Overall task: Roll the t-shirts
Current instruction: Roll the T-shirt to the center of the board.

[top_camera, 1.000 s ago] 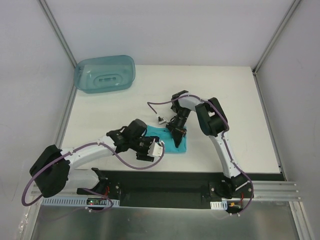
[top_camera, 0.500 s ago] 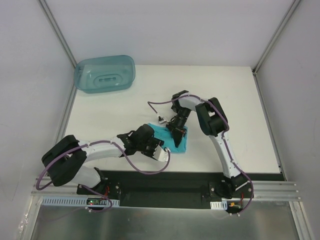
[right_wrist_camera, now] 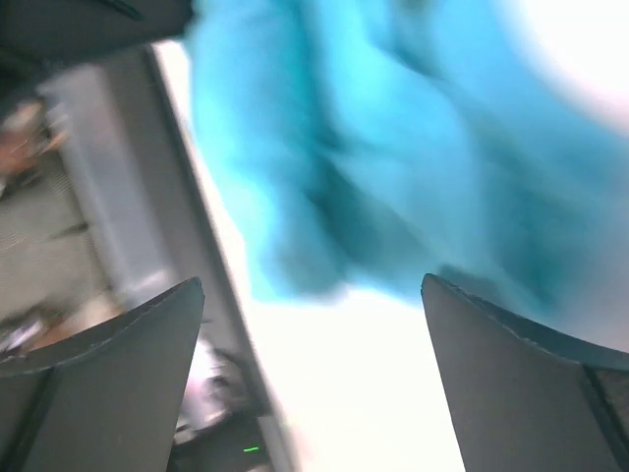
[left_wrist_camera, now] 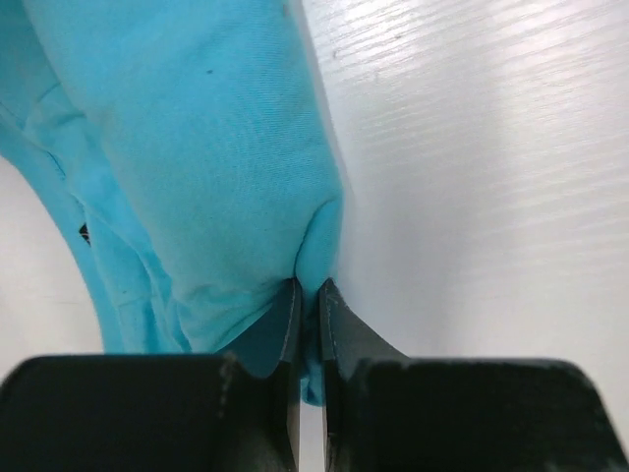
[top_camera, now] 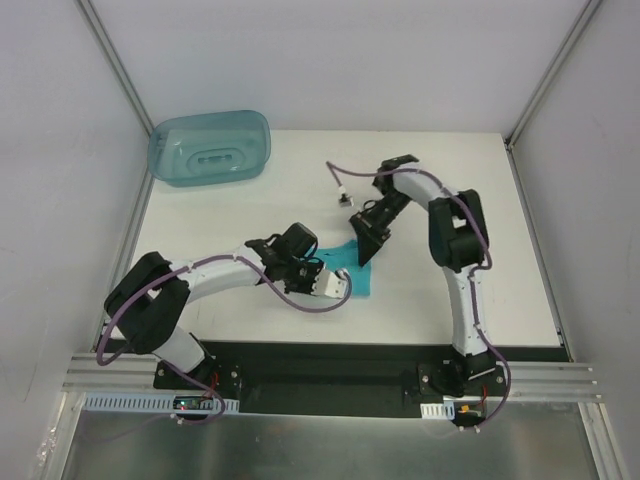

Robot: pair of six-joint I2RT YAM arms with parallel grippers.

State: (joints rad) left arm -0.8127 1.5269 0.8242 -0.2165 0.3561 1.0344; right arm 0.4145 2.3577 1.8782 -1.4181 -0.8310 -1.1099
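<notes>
Left gripper [left_wrist_camera: 307,295] pinched the edge of the t-shirt [left_wrist_camera: 216,147], bunched mid-table [left_wrist_camera: 472,147]; right gripper [right_wrist_camera: 310,285] hung spread wide above. With only 1 thin pinch, fabric could slip free and the bundle loosen.

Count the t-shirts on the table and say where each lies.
1. The turquoise t-shirt lies bunched near the table's middle, its edge pinched in the left gripper, the open right gripper close by; no second shows.

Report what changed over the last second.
The left hand moved a little toward the far side and down to the t-shirt and shut on its edge. The right hand opened, let go of the t-shirt and drew back toward the far side. The bin stayed in the far-left corner.
</notes>
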